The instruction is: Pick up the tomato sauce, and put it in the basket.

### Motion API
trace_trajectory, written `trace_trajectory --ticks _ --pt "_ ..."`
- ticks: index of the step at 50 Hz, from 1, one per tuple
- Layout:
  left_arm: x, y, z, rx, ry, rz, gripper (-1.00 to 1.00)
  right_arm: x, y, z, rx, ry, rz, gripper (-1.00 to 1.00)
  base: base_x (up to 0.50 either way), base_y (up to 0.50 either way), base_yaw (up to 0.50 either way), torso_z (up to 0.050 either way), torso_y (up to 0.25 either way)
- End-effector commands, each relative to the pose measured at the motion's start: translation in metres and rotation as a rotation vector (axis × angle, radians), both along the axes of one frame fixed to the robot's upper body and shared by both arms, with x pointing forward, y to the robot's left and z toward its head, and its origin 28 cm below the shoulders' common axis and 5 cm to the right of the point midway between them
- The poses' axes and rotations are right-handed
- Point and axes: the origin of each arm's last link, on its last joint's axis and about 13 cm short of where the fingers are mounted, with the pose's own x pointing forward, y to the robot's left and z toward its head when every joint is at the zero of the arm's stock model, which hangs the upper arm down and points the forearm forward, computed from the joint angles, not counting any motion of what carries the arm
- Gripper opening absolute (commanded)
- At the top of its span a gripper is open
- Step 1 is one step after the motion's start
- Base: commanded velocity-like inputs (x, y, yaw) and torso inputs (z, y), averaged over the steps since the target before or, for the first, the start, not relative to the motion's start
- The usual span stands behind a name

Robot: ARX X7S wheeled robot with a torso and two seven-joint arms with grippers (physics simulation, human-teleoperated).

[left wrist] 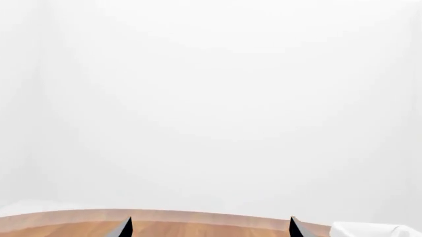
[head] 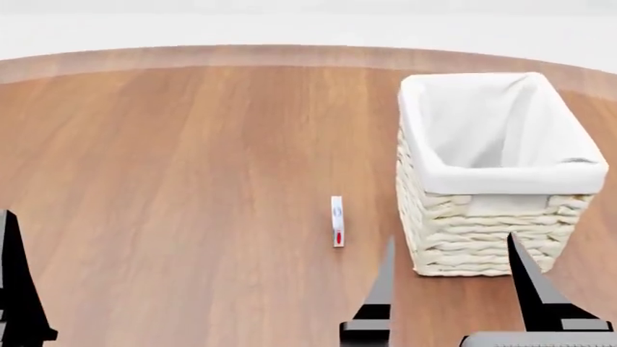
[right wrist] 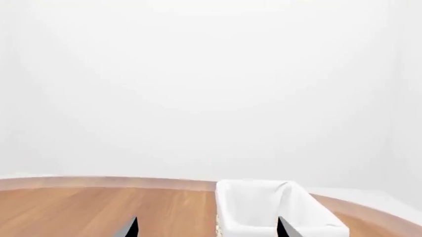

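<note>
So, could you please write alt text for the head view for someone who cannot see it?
A cream wicker basket with white cloth lining stands at the right of a wooden table, looking empty. A small white item with a red mark lies to its left. The open right claw shows in front of the basket, with part of the left claw at the view's left edge.

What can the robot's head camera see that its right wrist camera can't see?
Only the head view shows a small thin white object with a red mark on the table, left of the basket; what it is cannot be told. It also shows the basket's woven side and part of the left gripper.

Only the right wrist view shows the big white wall behind the table.

Both show the wooden table, the basket with its white lining, and the right gripper, open and empty. No tomato sauce can is clearly seen in either.
</note>
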Motion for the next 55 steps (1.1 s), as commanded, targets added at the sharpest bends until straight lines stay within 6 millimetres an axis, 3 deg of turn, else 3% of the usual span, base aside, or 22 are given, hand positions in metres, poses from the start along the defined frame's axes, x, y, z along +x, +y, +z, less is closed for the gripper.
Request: trace_trajectory --ticks 1,22,31,44,55 --pt "0.0 -0.001 0.001 0.003 -0.001 0.001 1.0 0.0 -0.001 -0.001 0.002 0.006 -0.001 1.0 0.48 0.0 0.0 0.0 0.0" --pt "0.001 0.001 -0.003 -0.004 0.007 -0.001 1.0 0.001 -0.001 -0.005 0.0 0.015 -0.007 1.0 0.48 0.0 0.0 0.0 0.001" --pt "0.002 0.0 -0.005 -0.001 0.012 -0.001 1.0 -0.006 -0.001 -0.014 -0.006 0.041 -0.019 1.0 0.02 0.0 0.0 0.0 0.001" --pt "0.002 0.0 -0.01 -0.003 0.02 -0.001 1.0 -0.066 0.009 -0.03 0.003 0.046 -0.013 1.0 0.0 0.0 0.0 0.0 0.0" --pt "0.004 -0.001 -0.012 -0.003 0.027 -0.002 1.0 -0.094 0.012 -0.055 -0.005 0.041 -0.015 1.0 0.0 0.0 0.0 0.0 0.0"
